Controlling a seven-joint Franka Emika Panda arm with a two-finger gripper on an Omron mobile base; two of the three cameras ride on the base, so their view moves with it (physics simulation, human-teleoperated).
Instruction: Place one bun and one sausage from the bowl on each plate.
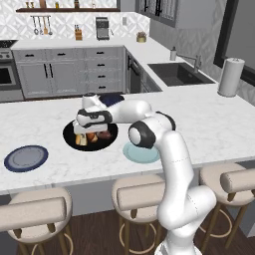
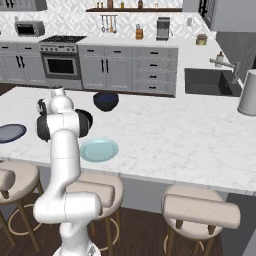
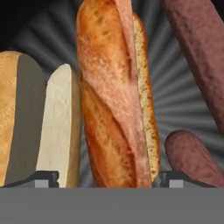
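The black bowl [image 1: 67,133] sits on the marble counter with buns and sausages in it. My gripper [image 1: 87,133] hangs low over it, pointing down. In the hand view a crusty brown bun [image 3: 113,100] stands lengthwise between my fingertips [image 3: 43,179]; the gripper [image 3: 109,180] is open, with a gap on its left side. A paler bun [image 3: 57,127] lies to its left, and two sausages [image 3: 201,52] [image 3: 188,157] lie to its right. The pale teal plate [image 1: 142,152] [image 2: 99,150] is right of the bowl. The navy plate [image 1: 26,158] [image 2: 10,132] is far left.
A smaller deep dark-blue bowl [image 2: 106,101] stands behind the black bowl. A paper towel roll [image 1: 230,77] and the sink [image 1: 179,73] are at the far right. Stools [image 1: 35,211] line the counter's near edge.
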